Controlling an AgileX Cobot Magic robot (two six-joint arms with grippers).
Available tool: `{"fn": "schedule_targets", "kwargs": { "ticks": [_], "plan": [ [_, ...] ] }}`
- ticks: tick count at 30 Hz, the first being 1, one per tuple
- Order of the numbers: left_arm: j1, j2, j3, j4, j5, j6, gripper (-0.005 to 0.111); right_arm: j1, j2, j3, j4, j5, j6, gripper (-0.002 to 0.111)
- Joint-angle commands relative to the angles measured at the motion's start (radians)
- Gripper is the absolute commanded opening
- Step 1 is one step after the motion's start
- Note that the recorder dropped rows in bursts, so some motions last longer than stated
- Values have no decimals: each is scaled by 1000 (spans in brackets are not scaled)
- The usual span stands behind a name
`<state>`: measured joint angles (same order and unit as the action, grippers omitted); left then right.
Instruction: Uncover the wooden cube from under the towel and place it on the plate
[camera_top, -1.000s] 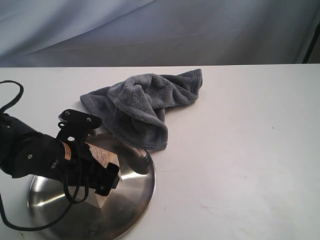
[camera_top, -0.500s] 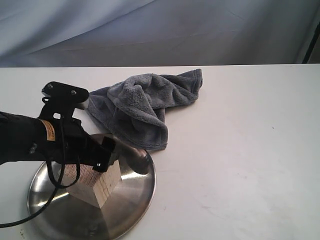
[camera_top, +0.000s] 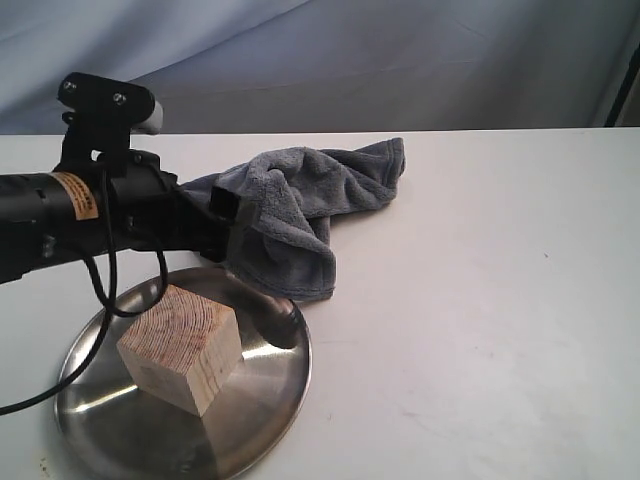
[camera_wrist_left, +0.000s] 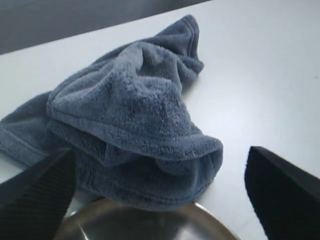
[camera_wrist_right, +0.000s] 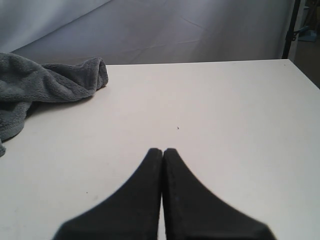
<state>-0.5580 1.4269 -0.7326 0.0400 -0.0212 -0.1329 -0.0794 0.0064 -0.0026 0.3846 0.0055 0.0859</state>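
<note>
In the exterior view the cube (camera_top: 180, 345) stands free on the plate (camera_top: 272, 395), about at its middle, one corner turned toward the camera, with nothing touching it. A second ago the left gripper (camera_top: 226, 206) was down over the plate with the cube between its fingers; half a second ago it was lifting off; now it hangs clear above the plate's far rim, in front of the towel (camera_top: 305, 195). The towel lies bunched on the table (camera_top: 480, 300) behind the plate, its near fold reaching the rim. We judge the release made and the task as good as done: the cube is uncovered and on the plate, and only pulling the arm away remains. In the left wrist view the fingers (camera_wrist_left: 37, 192) stand wide apart with nothing between them, so this gripper is open and empty; past them we see the heaped towel (camera_wrist_left: 130, 112) and an arc of the plate (camera_wrist_left: 150, 225), but not the cube, which is out of this frame. In the right wrist view the right gripper (camera_wrist_right: 162, 151) has its fingertips pressed together on nothing and hangs over bare table (camera_wrist_right: 225, 115), with the towel's end (camera_wrist_right: 50, 80) off to one side and well apart from it; this arm is taking no part in the placing.
</note>
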Motion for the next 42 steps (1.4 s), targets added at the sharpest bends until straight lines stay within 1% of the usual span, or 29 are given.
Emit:
{"fn": "schedule_targets", "kwargs": {
  "ticks": [1, 3, 6, 9, 11, 12, 14, 15, 18, 20, 28, 31, 33, 37, 42],
  "plan": [
    [-3, -5, -7, 5, -74, 7, 64, 0, -6, 3, 5, 12, 4, 3],
    [1, -5, -7, 5, -86, 12, 51, 0, -6, 3, 5, 12, 4, 3],
    [1, -5, -7, 5, -127, 87, 31, 0, -6, 3, 5, 12, 4, 3],
    [1, -5, -7, 5, -219, 197, 14, 0, -6, 3, 5, 12, 4, 3],
    [1, -5, -7, 3, -292, 237, 3, 0, -6, 3, 5, 12, 4, 3],
    [1, -5, -7, -4, -321, 238, 0, 0, -6, 3, 5, 12, 4, 3],
    [1, -5, -12, -40, -356, 244, 0, 0, -6, 3, 5, 12, 4, 3],
    [9, -5, -18, -81, -350, 247, 0, 0, -6, 3, 5, 12, 4, 3],
    [56, -5, -55, -191, -264, 247, 0, 0, -6, 3, 5, 12, 4, 3],
    [114, -5, -83, -240, -187, 247, 0, 0, -6, 3, 5, 12, 4, 3],
    [371, -5, -145, -240, 21, 247, 0, 0, -6, 3, 5, 12, 4, 3],
    [444, -5, -145, -208, 69, 247, 0, 0, -6, 3, 5, 12, 4, 3],
    [475, -7, -145, -175, 132, 247, 0, 0, -6, 3, 5, 12, 4, 3],
    [538, -27, -145, -114, 315, 245, 0, 0, -6, 3, 5, 12, 4, 3],
    [608, -61, -145, -100, 498, 229, 0, 0, -6, 3, 5, 12, 4, 3]
  ]
}}
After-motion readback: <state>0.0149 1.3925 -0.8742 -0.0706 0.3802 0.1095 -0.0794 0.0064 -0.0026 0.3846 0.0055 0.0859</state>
